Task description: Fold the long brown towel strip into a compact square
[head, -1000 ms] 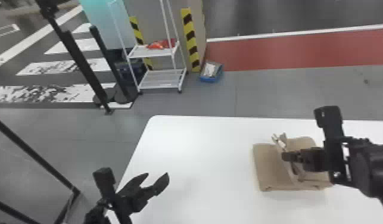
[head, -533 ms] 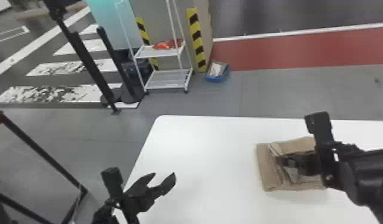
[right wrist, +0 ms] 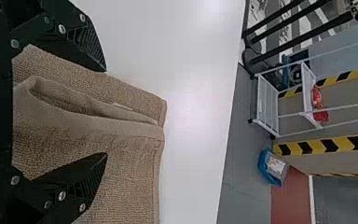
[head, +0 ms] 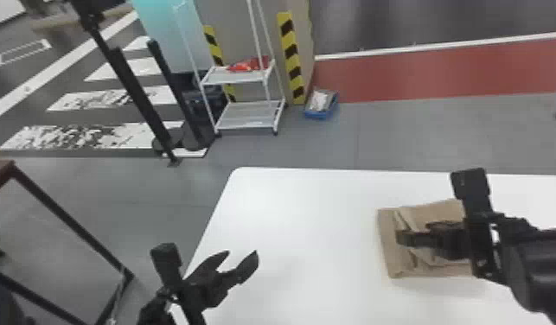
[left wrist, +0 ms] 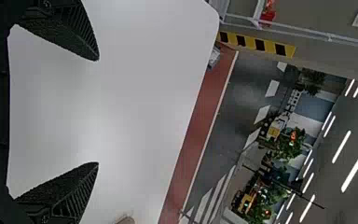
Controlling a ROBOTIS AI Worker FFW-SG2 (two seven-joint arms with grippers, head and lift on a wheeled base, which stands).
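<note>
**Asker:** How does the right gripper (right wrist: pixel 103 112) stand?
**Describer:** Spread wide, its 2 black fingers (right wrist: pixel 91 189) apart astride a raised fold (right wrist: pixel 126 125) of the brown towel (head: pixel 388 246). It pinches nothing; whether either pad touches cloth cannot be told.
**Asker:** Why there?
**Describer:** Probably to press that loose fold flat or take it up for tidying.
**Asker:** And the towel?
**Describer:** Flat in layers on the white desk (head: pixel 311 224), near the far edge and well right of the far left corner, likely so 1 arm can work it.
**Asker:** The left gripper (left wrist: pixel 98 111)?
**Describer:** By the desk's left edge, fingers spread and empty, apparently waiting clear of the work.
</note>
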